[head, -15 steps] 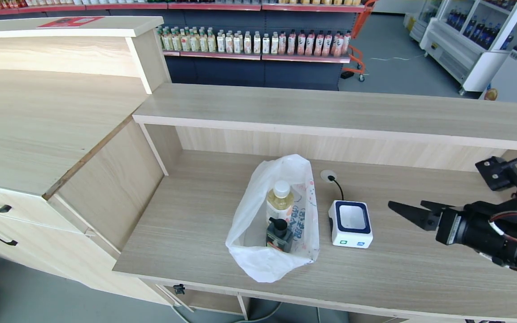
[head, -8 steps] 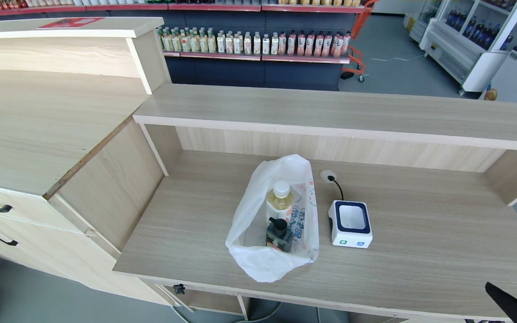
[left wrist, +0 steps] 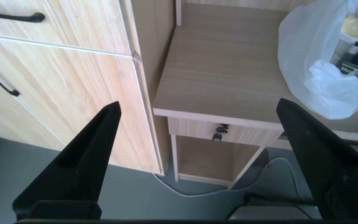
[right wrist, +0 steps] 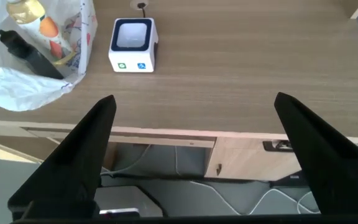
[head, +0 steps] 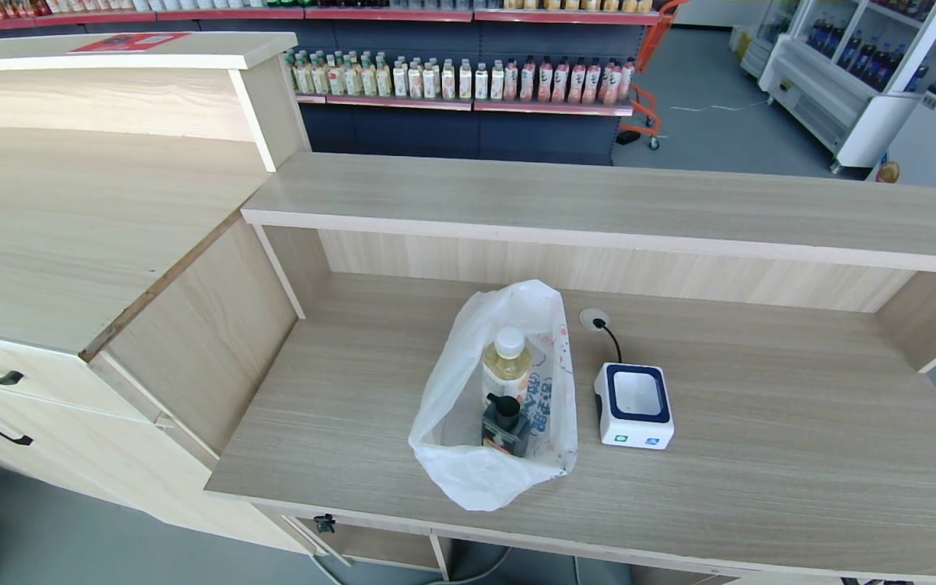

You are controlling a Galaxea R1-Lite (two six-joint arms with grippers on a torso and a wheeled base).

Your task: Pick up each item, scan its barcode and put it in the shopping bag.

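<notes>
Plainly, the head view has the white shopping bag point(head: 468, 455) open on the tabletop point(head: 760, 455). Inside it a bottle point(head: 507, 361) of pale drink stands at the back, with a dark, black-capped container point(head: 505, 426) in front of it. The white scanner point(head: 634, 405) sits just beside the bag on the robot's right, its black cable point(head: 610, 337) running back to a port in the tabletop. The left wrist view looks down past the left gripper point(left wrist: 199, 104), held off the tabletop's front left corner with its jaws spread wide and empty; it adds drawer fronts point(left wrist: 61, 37) with black handles and a small latch point(left wrist: 218, 132) under the edge. The right wrist view shows the right gripper point(right wrist: 194, 98) before the front edge, jaws likewise spread wide and empty, the scanner and bag beyond it and loose wiring point(right wrist: 185, 165) beneath the tabletop.
</notes>
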